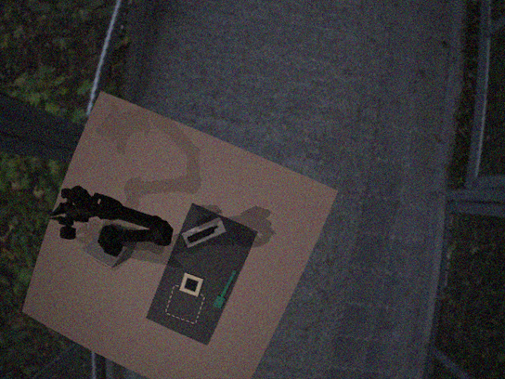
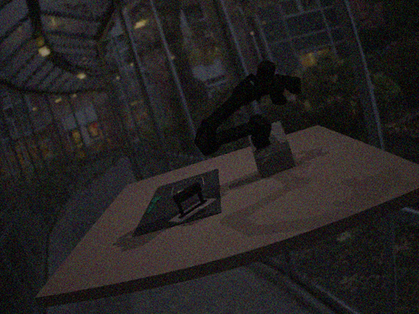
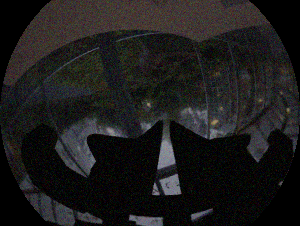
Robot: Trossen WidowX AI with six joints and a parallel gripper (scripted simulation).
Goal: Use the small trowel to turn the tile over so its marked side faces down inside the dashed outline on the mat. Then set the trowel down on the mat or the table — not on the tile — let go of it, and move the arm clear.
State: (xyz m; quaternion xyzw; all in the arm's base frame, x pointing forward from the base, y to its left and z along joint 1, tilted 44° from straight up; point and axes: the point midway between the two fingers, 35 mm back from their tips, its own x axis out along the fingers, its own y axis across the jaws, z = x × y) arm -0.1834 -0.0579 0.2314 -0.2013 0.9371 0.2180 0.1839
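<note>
A pale square tile with a dark square in its middle lies flat on the dark mat. It overlaps the upper edge of the dashed outline; most of it lies outside. I cannot tell whether the dark square is its mark. The green trowel lies on the mat beside the tile, near the mat's long edge. My gripper is raised over the far side of the table, well away from both. Its fingertips are nearly together, with a thin gap and nothing between them.
A black stand on a pale rectangular base stands at the mat's other end. The arm's grey base block stands on the table. The gripper is near the table's edge.
</note>
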